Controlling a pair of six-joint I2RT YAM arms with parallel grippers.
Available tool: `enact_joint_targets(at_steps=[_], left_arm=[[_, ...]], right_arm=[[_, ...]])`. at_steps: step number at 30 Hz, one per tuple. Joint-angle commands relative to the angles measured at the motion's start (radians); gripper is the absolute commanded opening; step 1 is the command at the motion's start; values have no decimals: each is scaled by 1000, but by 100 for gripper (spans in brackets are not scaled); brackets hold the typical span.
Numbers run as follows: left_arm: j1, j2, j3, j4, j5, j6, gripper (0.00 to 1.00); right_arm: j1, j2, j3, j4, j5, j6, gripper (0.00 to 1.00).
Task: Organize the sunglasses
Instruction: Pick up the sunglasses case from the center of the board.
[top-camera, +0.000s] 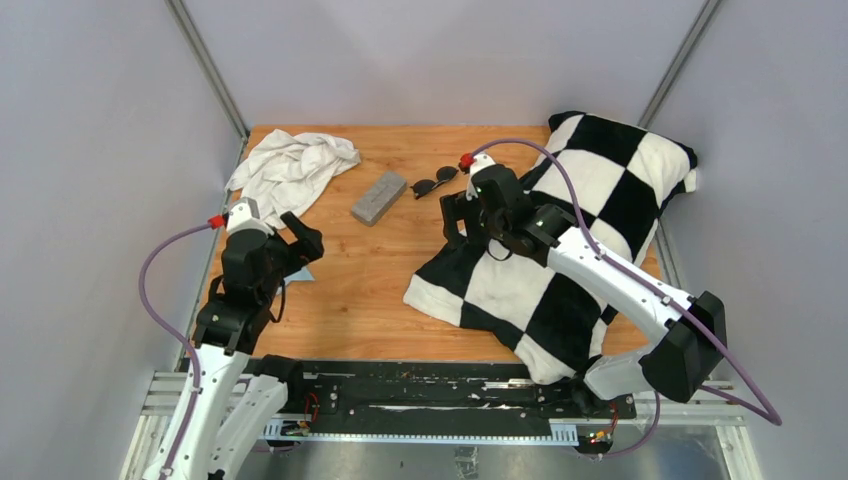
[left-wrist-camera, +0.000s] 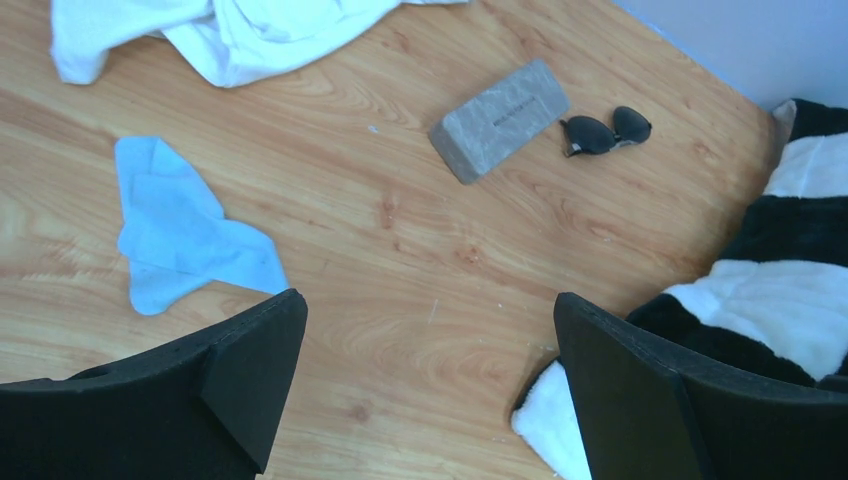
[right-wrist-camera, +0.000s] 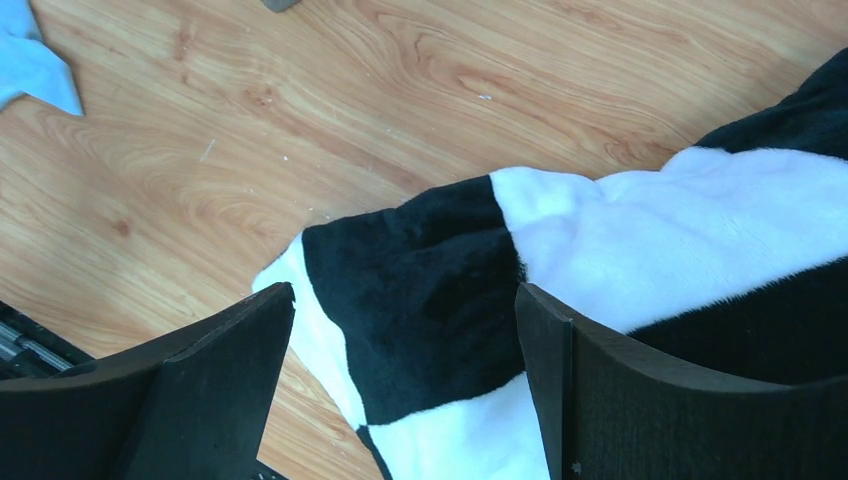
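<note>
The left claw (left-wrist-camera: 425, 305) hangs wide open and empty above the bare table (left-wrist-camera: 400, 240), with a blue cloth (left-wrist-camera: 180, 230) off to one side. The right claw (right-wrist-camera: 402, 292) is also spread wide, holding nothing, over the corner of a black-and-white checked blanket (right-wrist-camera: 650, 220). Farther out, the sunglasses (left-wrist-camera: 605, 131) lie on the wood just beside the end of a closed grey case (left-wrist-camera: 500, 118), near the blanket's edge. They look light, thin and easily bent, with smooth lenses likely to slip or scratch. The bridge between the lenses seems the safest place to pinch, and gently. A crumpled white cloth (left-wrist-camera: 230, 30) sits well apart.
</note>
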Motion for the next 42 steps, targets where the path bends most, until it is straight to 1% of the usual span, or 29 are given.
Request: enact_joint_targets(at_steps=[1, 3, 6, 10, 13, 15, 16, 18, 19, 22, 24, 26, 30, 32, 35, 38, 42], left_arm=[[7, -54, -25, -20, -117, 20, 100], [7, -79, -34, -31, -150, 7, 100], [7, -71, -21, -60, -136, -1, 100], [7, 76, 51, -159, -119, 59, 100], [7, 206, 106, -217, -66, 116, 100], [7, 270, 126, -219, -21, 129, 100], [7, 303, 135, -218, -21, 125, 100], [7, 352, 159, -224, -88, 62, 100], [7, 378, 174, -224, -93, 59, 100], [6, 463, 247, -221, -14, 128, 100], [5, 522, 304, -211, 36, 192, 100], [5, 588, 358, -198, 62, 248, 100], [-19, 741, 461, -173, 21, 335, 100], [-42, 808, 494, -145, 32, 393, 100], [-80, 923, 583, -150, 4, 459, 100], [-86, 1042, 682, -157, 15, 458, 100], [-87, 1180, 790, -157, 109, 474, 100]], right_arm=[[4, 20, -9, 39, -37, 26, 87], [5, 48, 11, 40, -40, 35, 87], [7, 107, 59, 40, -54, 38, 86], [17, 191, 117, 37, -68, 30, 86], [24, 256, 165, 36, -67, 18, 86], [25, 305, 198, 32, -51, 14, 86], [26, 333, 215, 27, -36, 14, 85], [26, 401, 262, 9, -14, 20, 86], [26, 430, 285, -4, -7, 23, 86], [26, 507, 346, -73, 15, 42, 86], [27, 532, 359, -121, 32, 51, 86], [25, 532, 340, -149, 59, 59, 86], [25, 473, 252, -172, 93, 73, 86], [26, 432, 196, -176, 89, 80, 86], [25, 372, 147, -178, 66, 85, 86], [26, 325, 127, -192, 57, 85, 87], [26, 280, 136, -234, 69, 75, 87]])
